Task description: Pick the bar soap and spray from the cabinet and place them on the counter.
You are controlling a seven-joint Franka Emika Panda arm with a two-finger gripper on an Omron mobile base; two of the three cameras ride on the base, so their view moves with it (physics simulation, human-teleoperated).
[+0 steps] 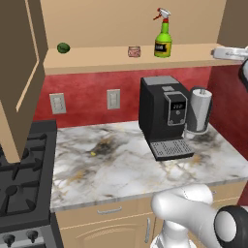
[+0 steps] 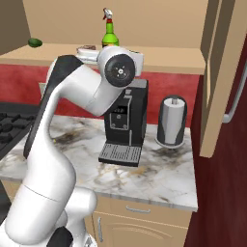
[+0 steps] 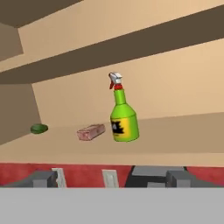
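While the gripper (image 3: 109,178) hangs level with the front of the cabinet (image 1: 121,60) shelf, its two dark finger tips stand wide apart and hold nothing. In the hand view the spray (image 3: 122,118) stands upright on the shelf at about twelve o'clock from the gap between the tips, set back from the shelf's front edge and apart from the hand. The bar soap (image 3: 91,131) lies flat on the same shelf at about eleven o'clock from the gripper, just beside the spray on its nine o'clock side but not touching it. A small dark green ball (image 3: 39,128) rests well apart at ten o'clock, near the cabinet's side wall. Nothing stands between the open fingers and the two things on the shelf.

In the left base view the cabinet door (image 1: 19,72) stands swung open at nine o'clock. Below the shelf, on the marble counter (image 1: 106,160), a black coffee machine (image 1: 162,114) stands against the red wall with a grey canister (image 1: 199,110) just beside it at three o'clock. A black gas stove (image 1: 22,184) adjoins the counter at nine o'clock.
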